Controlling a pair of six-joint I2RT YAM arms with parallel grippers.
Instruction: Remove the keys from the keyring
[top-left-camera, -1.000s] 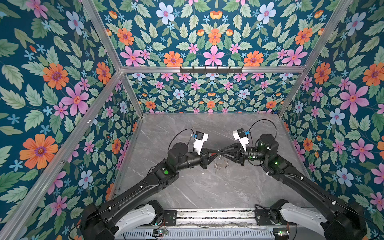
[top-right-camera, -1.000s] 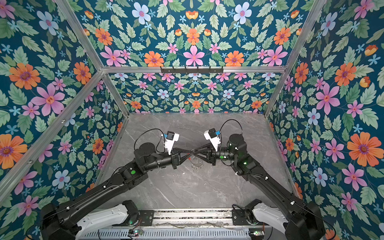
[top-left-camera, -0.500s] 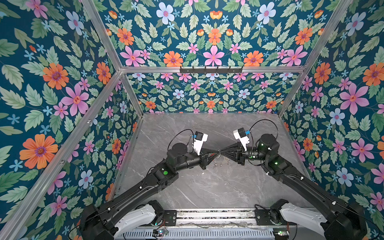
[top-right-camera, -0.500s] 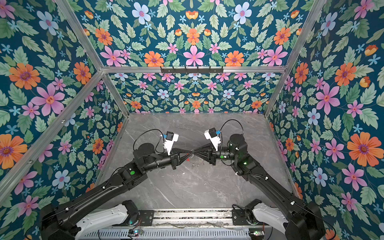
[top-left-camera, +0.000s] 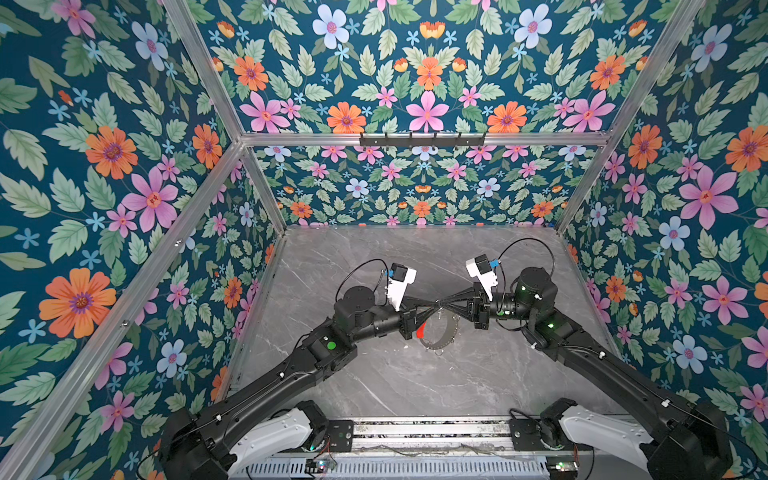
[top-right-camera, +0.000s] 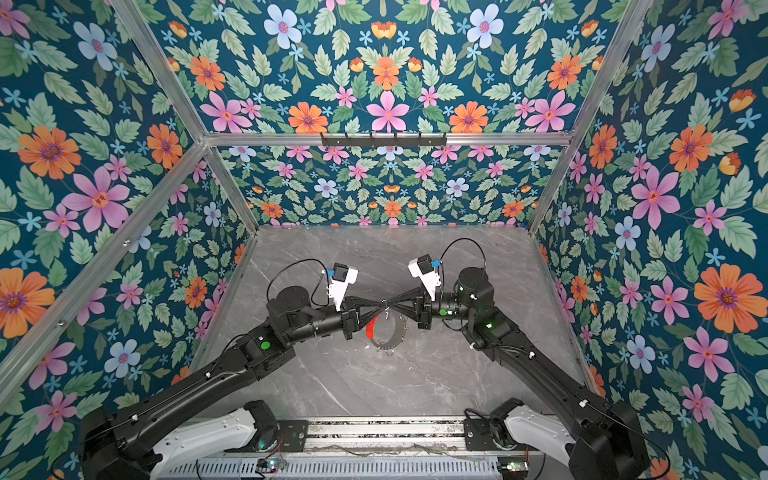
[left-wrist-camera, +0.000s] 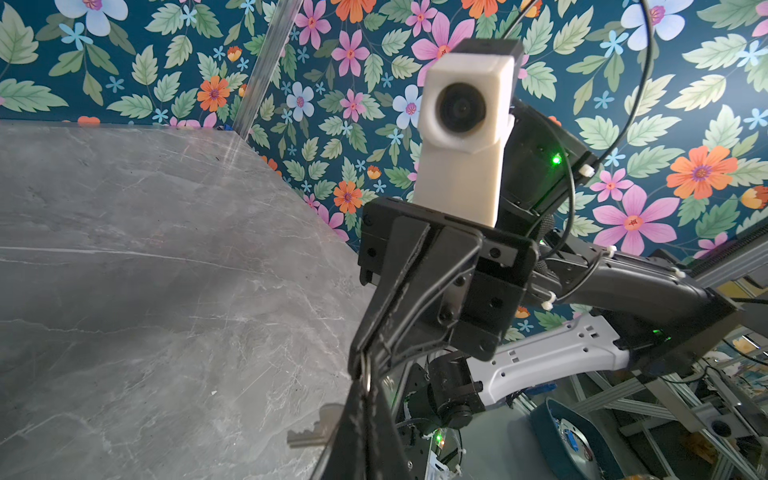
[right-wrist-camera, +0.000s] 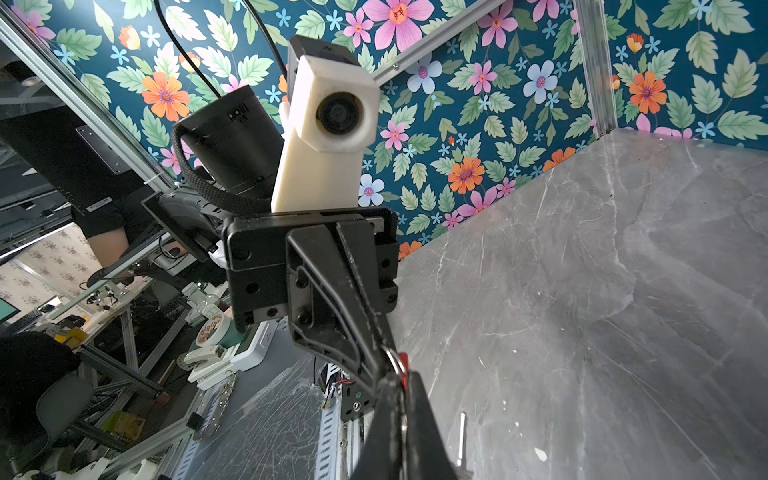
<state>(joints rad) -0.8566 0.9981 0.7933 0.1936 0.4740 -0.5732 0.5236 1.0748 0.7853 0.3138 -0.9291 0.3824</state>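
Grey marble-patterned table (top-left-camera: 374, 386) fills the floor of a booth lined with dark teal wallpaper printed with orange, pink and pale blue flowers (top-left-camera: 104, 166), framed by silvery aluminium rails (top-left-camera: 424, 139). Two black jointed robot arms reach in from a metal rail at the near edge and meet nose to nose over the middle of the table, each carrying a white wrist camera housing (top-left-camera: 399, 282).

The left hand (top-left-camera: 432, 308) comes in from the left and the right hand (top-left-camera: 446, 306) from the right in both top views, their tips almost touching. The left hand's fingers are pressed together, and in the left wrist view (left-wrist-camera: 365, 399) a thin silvery ring is pinched between them. The right hand's fingers are likewise closed; in the right wrist view (right-wrist-camera: 399, 399) its tips close on a thin metal loop beside a bit of red.

Between and just below the two hands hangs the large thin grey metal keyring hoop (top-left-camera: 440, 338), lifted off the table and held at its upper part where the tips meet; which hand bears it there is hard to tell from above. A red tubular sleeve (top-left-camera: 421, 330) covers the arc nearest the left hand.

A small silvery metal key (left-wrist-camera: 309, 432) dangles beside the left hand's fingers in the left wrist view. Tiny metal bits hang from the lower edge of the hoop (top-right-camera: 388, 351), too small to make out.
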